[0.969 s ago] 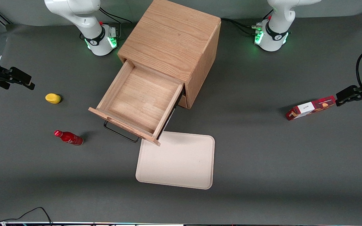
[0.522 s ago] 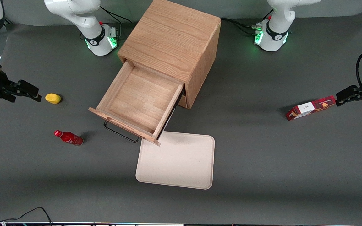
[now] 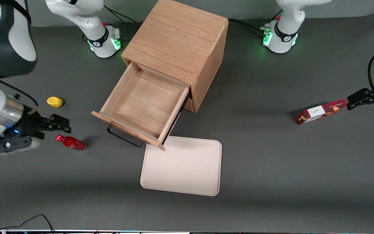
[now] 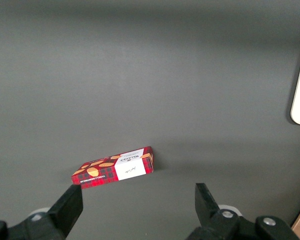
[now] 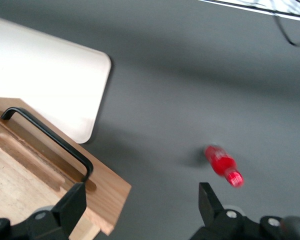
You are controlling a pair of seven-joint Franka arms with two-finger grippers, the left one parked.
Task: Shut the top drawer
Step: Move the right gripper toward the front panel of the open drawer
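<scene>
Since the earlier frames the gripper (image 3: 64,124) had swung in from the working arm's edge of the table, coming nearer to the front camera and closer to the cabinet (image 3: 180,42), while everything on the table kept its place. It hung in the air with its fingers (image 5: 72,206) spread apart and nothing between them, touching no object.

Well below it and slightly nearer the front camera stood the red bottle (image 3: 71,142) upright, well apart from the fingertips. A small yellow object (image 3: 54,101) sat farther from the front camera than the gripper, also well below it. The top drawer (image 3: 144,103) stood pulled well out of the cabinet, sideways from the gripper toward the middle of the table and well apart from it; its wooden inside was bare. Its black wire handle (image 3: 124,136) ran along the drawer front, facing the gripper's side and the front camera. In the right wrist view the handle (image 5: 50,138) and a corner of the drawer front showed past the spread fingers. A cream tray (image 3: 182,165) lay flat on the table just beside the drawer front, farther from the gripper than the handle.
</scene>
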